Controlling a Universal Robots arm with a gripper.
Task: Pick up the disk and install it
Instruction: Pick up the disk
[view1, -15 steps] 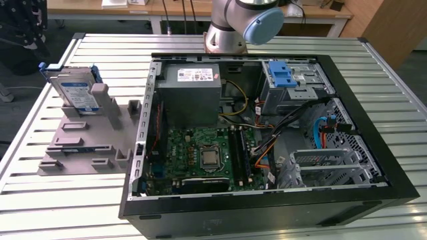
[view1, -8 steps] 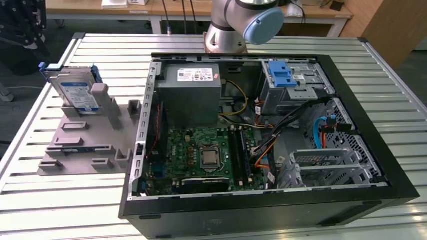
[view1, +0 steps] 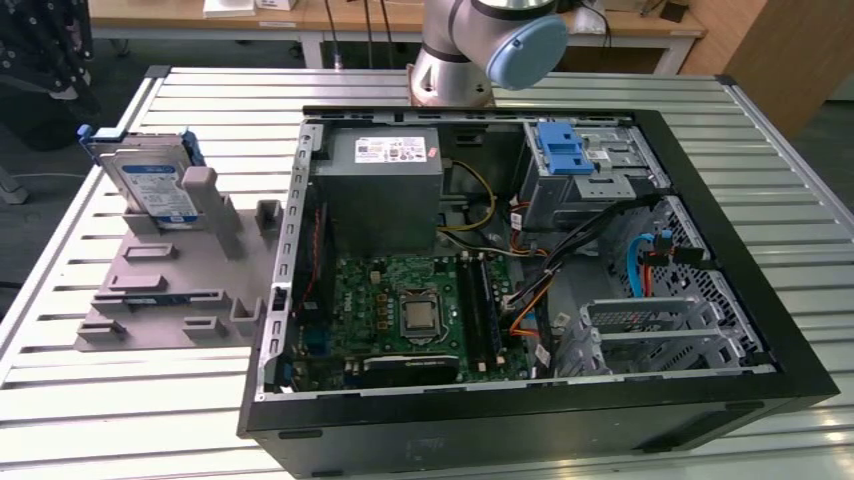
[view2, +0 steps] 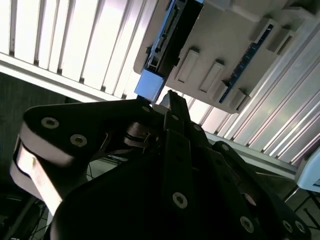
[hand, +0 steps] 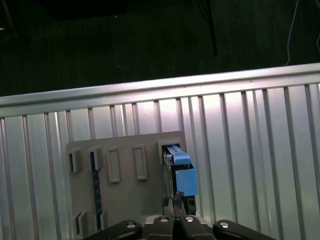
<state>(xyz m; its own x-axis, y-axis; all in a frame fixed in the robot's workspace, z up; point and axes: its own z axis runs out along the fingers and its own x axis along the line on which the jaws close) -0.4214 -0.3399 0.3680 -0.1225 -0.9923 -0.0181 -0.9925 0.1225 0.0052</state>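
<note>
The disk (view1: 150, 185) stands upright on its edge in a slot at the far end of the grey plastic stand (view1: 160, 290), at the exterior view's left, beside the open computer case (view1: 287, 300). Its label faces forward and its blue rails frame it. In the first wrist view I look down on the disk's blue end handle (hand: 184, 175) in the stand (hand: 127, 200); my gripper (hand: 175, 204) hangs above it, fingertips together with nothing between them. In the second wrist view the gripper (view2: 171, 97) points toward the blue handle (view2: 149, 84), close beside it.
Inside the case, a blue plastic bracket (view1: 563, 150) sits on the grey metal drive bay (view1: 587, 185) at the far right, with cables nearby. The arm's base (view1: 467, 40) rises behind the case. The slatted metal table (view1: 120, 400) ends close to the stand.
</note>
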